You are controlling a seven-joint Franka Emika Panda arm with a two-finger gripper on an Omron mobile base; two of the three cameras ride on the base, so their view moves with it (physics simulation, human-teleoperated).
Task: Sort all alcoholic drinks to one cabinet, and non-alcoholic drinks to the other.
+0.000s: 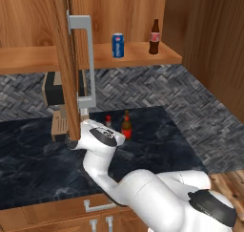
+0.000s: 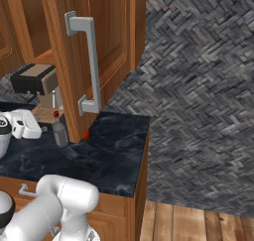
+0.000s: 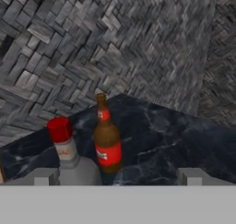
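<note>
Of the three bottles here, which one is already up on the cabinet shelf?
The small dark cola bottle with the red-and-white label, right of the blue can. The beer bottle and liquor bottle stand on the counter.

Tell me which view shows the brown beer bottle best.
The hand view: the beer bottle stands whole and close. In the left base view it is small, with the arm covering its base. In the right base view the cabinet door hides it.

The white arm reaches forward and low, its claw (image 3: pixel 117 177) wide open, holding nothing.
</note>
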